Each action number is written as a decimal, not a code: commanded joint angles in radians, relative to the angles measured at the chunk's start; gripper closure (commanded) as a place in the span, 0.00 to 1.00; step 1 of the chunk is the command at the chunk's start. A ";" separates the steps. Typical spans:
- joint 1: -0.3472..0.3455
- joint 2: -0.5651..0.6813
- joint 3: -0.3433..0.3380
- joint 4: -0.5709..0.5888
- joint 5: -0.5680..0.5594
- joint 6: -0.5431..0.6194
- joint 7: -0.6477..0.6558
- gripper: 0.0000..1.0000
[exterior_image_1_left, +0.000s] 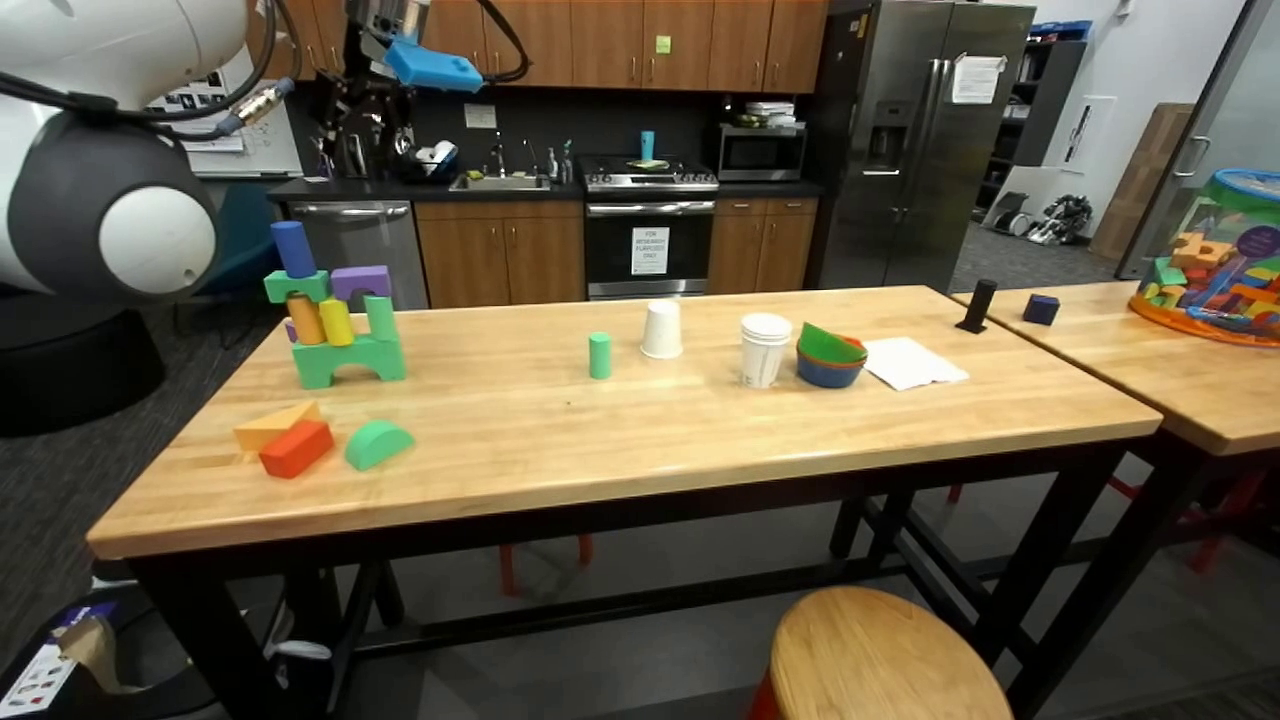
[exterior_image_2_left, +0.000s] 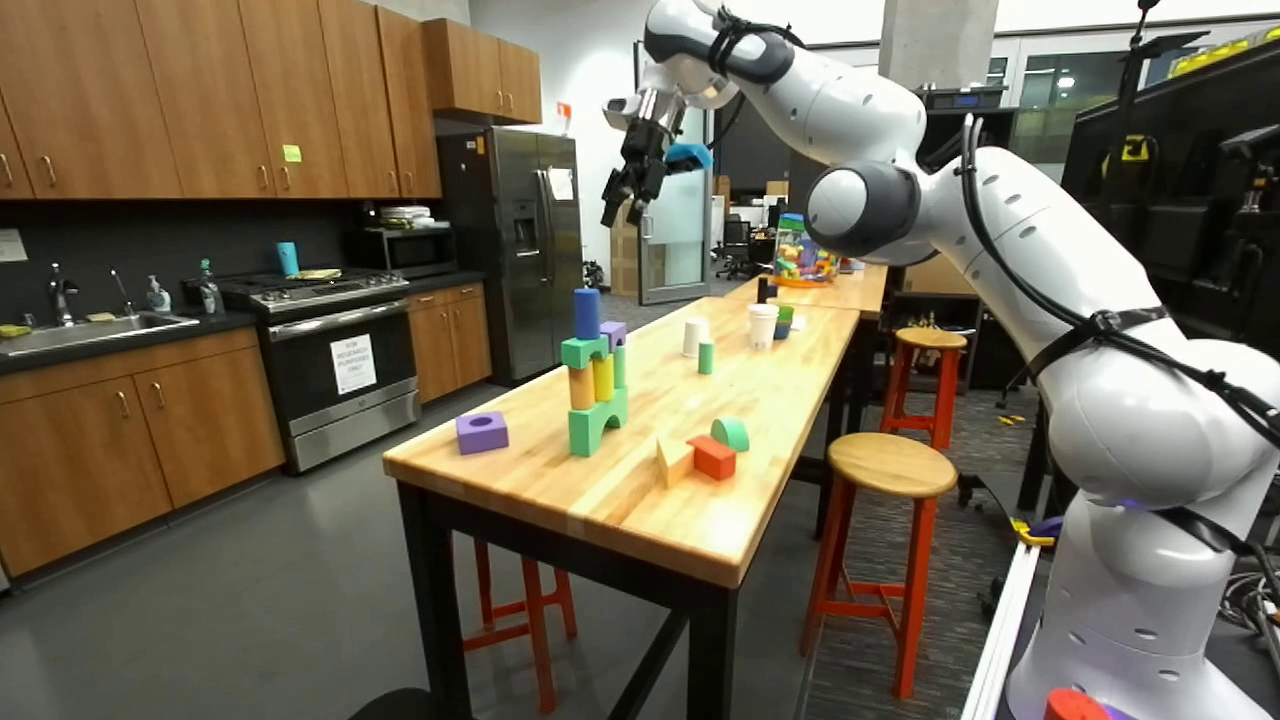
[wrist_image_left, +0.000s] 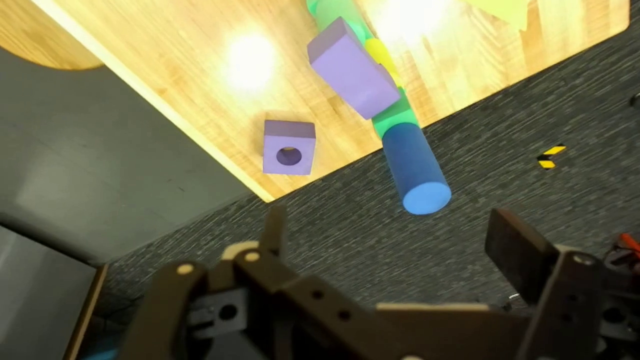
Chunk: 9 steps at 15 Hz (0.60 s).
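wooden cabinets (exterior_image_2_left: 230, 100) beside a dark refrigerator (exterior_image_2_left: 510, 260), smooth grey floor (exterior_image_2_left: 280, 590) (striped dark carpet (wrist_image_left: 500, 135) alongside)

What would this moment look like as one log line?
Gripper: open, empty, higher than tower | Blue cylinder: atop tower | Holed block: on table, apart from tower

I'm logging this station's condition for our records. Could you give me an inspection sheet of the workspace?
Surface: wooden tabletop, glare spots in the wrist view.
Blocks: block tower standing, blue cylinder on top; purple holed block and red block apart from it.
Clutter: upturned white cup, paper cups (apparently stacked), nested bowls, white paper.
Fingers: open, nothing seen between them.
Cables: black cable strapped along the arm.
Surroundings: red-legged stools, stove, refrigerator.
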 joint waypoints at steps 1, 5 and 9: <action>-0.001 0.017 0.011 -0.002 0.052 0.125 0.168 0.00; 0.014 0.047 -0.001 -0.002 0.042 0.322 0.324 0.00; 0.013 0.071 -0.001 0.005 0.037 0.506 0.474 0.00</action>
